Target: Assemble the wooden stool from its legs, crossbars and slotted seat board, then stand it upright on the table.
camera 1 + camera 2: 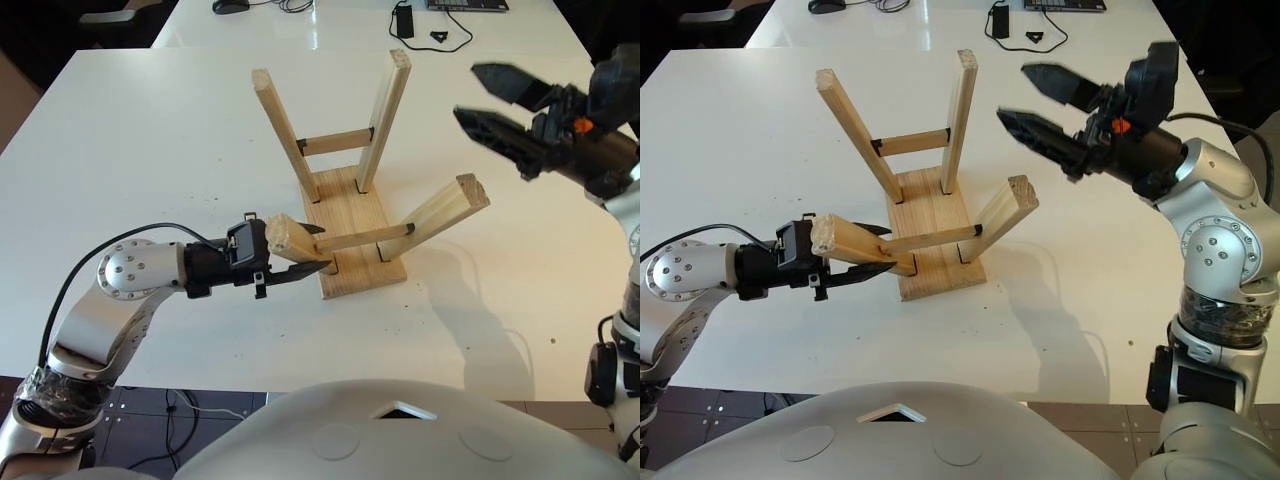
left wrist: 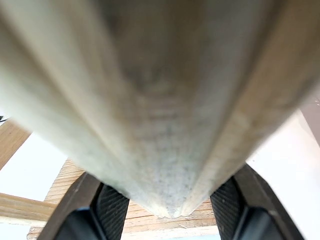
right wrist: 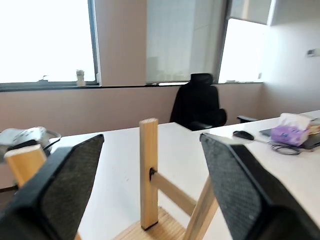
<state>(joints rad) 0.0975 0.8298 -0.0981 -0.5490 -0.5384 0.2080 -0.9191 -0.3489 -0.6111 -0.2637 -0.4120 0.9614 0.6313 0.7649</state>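
Observation:
The seat board point(image 1: 352, 203) lies flat on the white table point(image 1: 130, 150). A far pair of legs point(image 1: 386, 112) stands in its slots, joined by a crossbar point(image 1: 338, 142). The near pair is tilted: its right leg point(image 1: 449, 208) leans out to the right, and a crossbar point(image 1: 365, 238) links it to the left leg point(image 1: 284, 238). My left gripper point(image 1: 318, 250) is shut on that left leg well above the board, its pads point(image 2: 112, 206) on both sides of the wood point(image 2: 165, 110). My right gripper point(image 1: 468, 92) hangs open in the air, right of the stool and above the table.
A second white table behind holds a mouse point(image 1: 230, 6), cables and a black adapter point(image 1: 403, 20). Bare table surface lies left and right of the board. In the right wrist view an office chair point(image 3: 198, 107) stands by the wall.

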